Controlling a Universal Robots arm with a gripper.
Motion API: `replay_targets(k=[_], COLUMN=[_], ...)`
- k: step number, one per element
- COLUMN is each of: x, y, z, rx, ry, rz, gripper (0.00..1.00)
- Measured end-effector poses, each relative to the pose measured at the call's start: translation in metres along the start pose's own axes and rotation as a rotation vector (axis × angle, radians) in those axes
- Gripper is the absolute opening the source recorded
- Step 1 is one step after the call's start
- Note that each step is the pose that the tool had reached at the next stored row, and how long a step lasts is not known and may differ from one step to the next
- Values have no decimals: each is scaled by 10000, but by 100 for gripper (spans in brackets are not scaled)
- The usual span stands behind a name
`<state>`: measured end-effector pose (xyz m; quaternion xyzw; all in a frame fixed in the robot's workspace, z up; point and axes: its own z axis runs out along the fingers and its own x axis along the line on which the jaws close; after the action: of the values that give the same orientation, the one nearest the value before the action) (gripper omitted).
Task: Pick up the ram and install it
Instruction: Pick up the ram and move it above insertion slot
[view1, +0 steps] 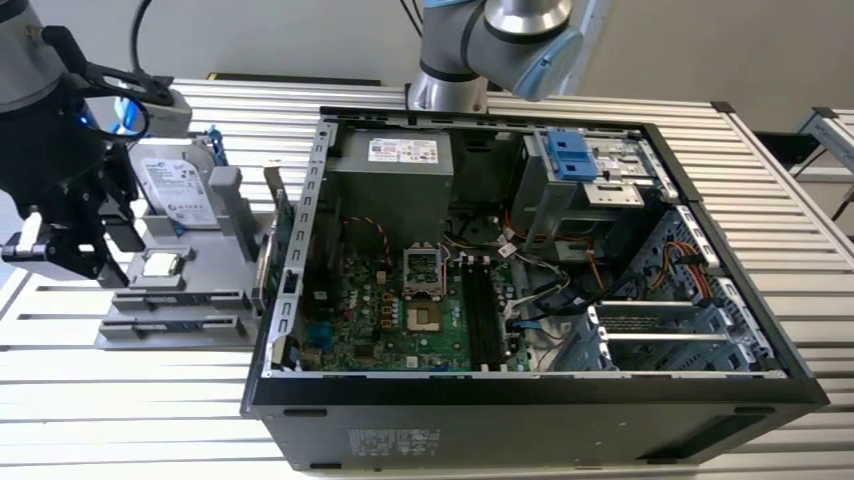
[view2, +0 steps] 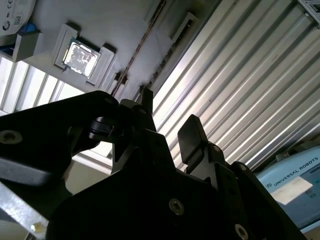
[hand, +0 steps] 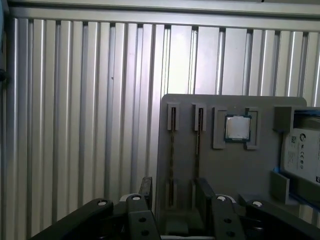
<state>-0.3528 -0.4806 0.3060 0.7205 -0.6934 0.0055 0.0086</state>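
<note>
The ram (hand: 172, 150) lies edge-up in a slot of the grey fixture (hand: 235, 170), seen as a thin dark strip. A second thin stick (hand: 199, 147) sits in the slot beside it. In the second wrist view the ram (view2: 142, 47) runs as a thin brownish line. My gripper (hand: 175, 192) is open, its black fingers (hand: 205, 192) apart with nothing between them, above the fixture's slot end. In the exterior view my gripper (view1: 80, 250) hangs at the left, beside the fixture (view1: 174, 310). The second wrist view shows the gripper (view2: 167, 120) open as well.
The fixture also carries a square silver processor (hand: 237, 127) and a silver hard drive (view1: 180, 185) with blue clips. The open computer case (view1: 527, 390) stands at the exterior view's middle, its motherboard's black memory slots (view1: 487, 320) exposed. Ribbed aluminium table (view1: 120, 420) surrounds everything.
</note>
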Motion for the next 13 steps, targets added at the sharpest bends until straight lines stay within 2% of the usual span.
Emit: replay_targets(k=[13], x=[-34], y=[-2], z=[81], rx=[-4], ry=[78], rz=[0], gripper=[100])
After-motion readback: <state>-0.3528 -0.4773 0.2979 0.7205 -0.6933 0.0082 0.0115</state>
